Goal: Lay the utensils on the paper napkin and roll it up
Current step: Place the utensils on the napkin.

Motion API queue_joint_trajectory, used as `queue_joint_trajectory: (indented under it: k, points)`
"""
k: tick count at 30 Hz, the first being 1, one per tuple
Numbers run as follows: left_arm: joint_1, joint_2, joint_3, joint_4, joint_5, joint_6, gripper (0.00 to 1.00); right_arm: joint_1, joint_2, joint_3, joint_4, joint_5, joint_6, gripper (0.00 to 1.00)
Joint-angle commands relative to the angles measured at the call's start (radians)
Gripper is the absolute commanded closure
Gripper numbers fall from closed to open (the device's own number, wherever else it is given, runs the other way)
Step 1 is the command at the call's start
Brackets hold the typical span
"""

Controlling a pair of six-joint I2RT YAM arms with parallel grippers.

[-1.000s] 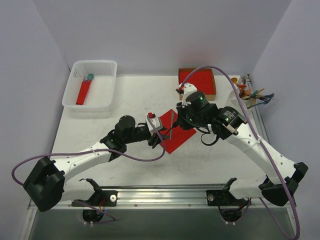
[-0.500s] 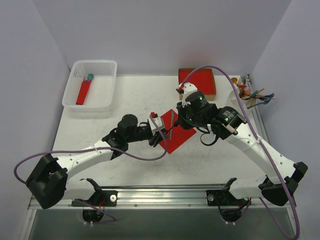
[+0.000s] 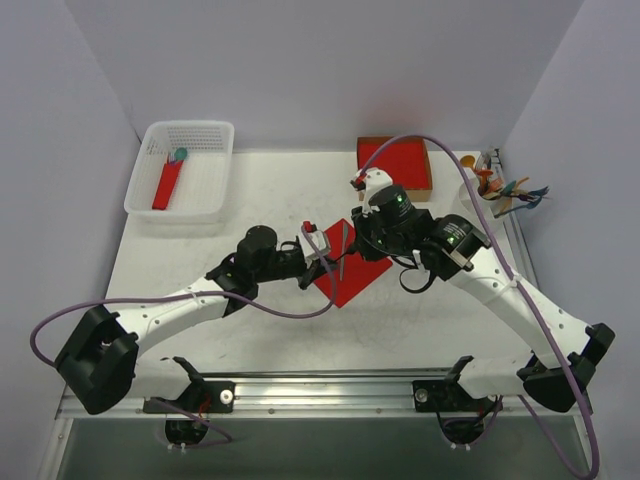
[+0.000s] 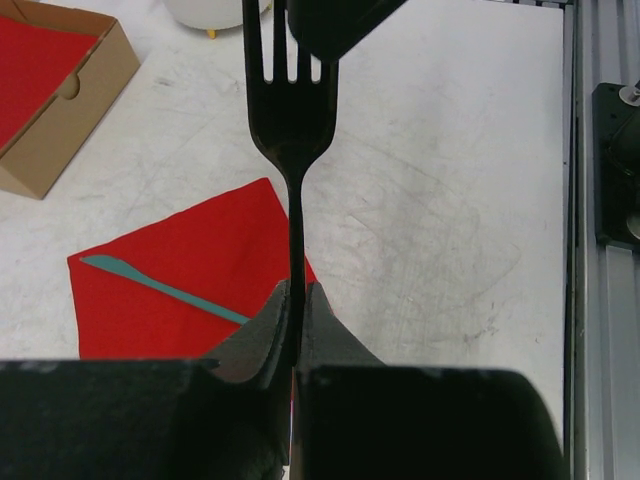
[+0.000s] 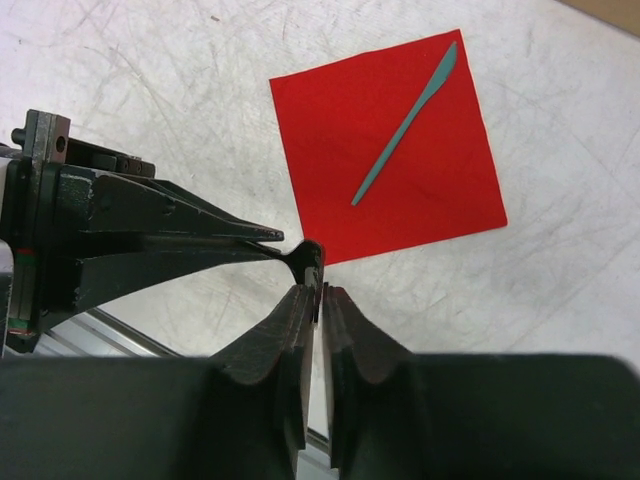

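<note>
Above the paper napkin [image 4: 190,270], the fork [image 4: 292,130] is clamped between the left end effector [image 4: 297,310] (at the handle) and the right end effector [image 5: 318,300], apparently for handover before placement beside the knife [image 4: 160,287].

No writing, label, brand, number or sign can be read anywhere in these views. The paper napkin [image 5: 330,130], the fork [image 4: 290,110], the cardboard box [image 4: 80,105] and the white basket [image 3: 208,170] all show plain surfaces.
</note>
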Motion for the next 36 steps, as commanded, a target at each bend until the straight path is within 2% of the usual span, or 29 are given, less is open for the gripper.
queue_joint_trajectory:
  k: [1, 4, 10, 15, 20, 23, 27, 32, 36]
  points:
    - [-0.012, -0.009, 0.03, 0.03, 0.053, 0.008, 0.98, 0.009, -0.009, -0.012, 0.034, 0.013, -0.019, 0.79]
    - [-0.01, 0.001, 0.034, 0.039, 0.044, -0.041, 0.98, 0.006, -0.044, -0.035, 0.071, 0.054, -0.008, 0.62]
    - [0.006, 0.078, 0.086, 0.017, -0.096, -0.266, 0.98, -0.031, -0.159, -0.078, 0.146, 0.175, 0.046, 0.44]
    - [0.052, 0.182, 0.14, -0.024, -0.208, -0.526, 0.98, -0.08, -0.228, -0.116, 0.175, 0.261, 0.087, 0.44]
    - [0.072, 0.287, 0.297, -0.247, -0.337, -0.685, 0.98, -0.145, -0.285, -0.176, 0.215, 0.26, 0.103, 0.44]
    - [0.074, 0.345, 0.33, -0.296, -0.4, -0.804, 0.98, -0.172, -0.294, -0.216, 0.221, 0.257, 0.103, 0.44]
    - [0.072, 0.408, 0.366, -0.276, -0.411, -0.869, 0.97, -0.198, -0.296, -0.277, 0.233, 0.286, 0.132, 0.5]
    - [0.062, 0.501, 0.442, -0.305, -0.388, -0.865, 0.98, -0.224, -0.296, -0.353, 0.29, 0.238, 0.139, 0.52]
    - [0.046, 0.538, 0.471, -0.319, -0.444, -0.86, 0.98, -0.234, -0.293, -0.374, 0.313, 0.215, 0.132, 0.53]
